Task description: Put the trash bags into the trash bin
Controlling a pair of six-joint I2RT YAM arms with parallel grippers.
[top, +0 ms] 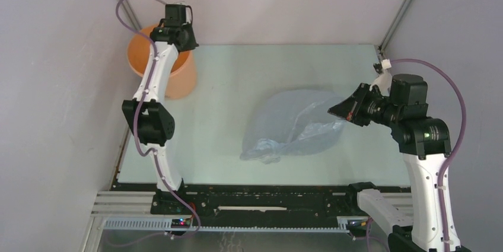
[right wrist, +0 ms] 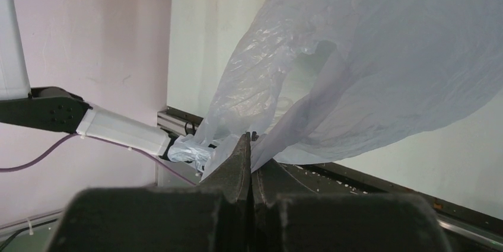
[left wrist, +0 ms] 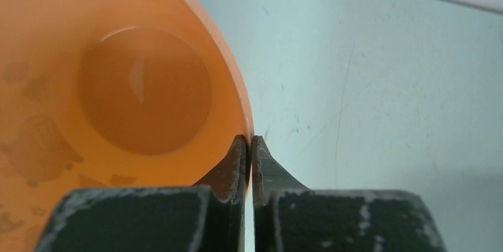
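Your right gripper (right wrist: 250, 138) has its scuffed black fingers pressed together on a fold of the trash bag (right wrist: 385, 56). It is thin, wrinkled, translucent blue-grey film draping to the pale table (top: 237, 80) at centre-right. Your left gripper (left wrist: 250, 140) pinches the smooth rim of the round, tapering orange trash bin (left wrist: 228, 68), which stands at the far-left corner, well apart from the bag.
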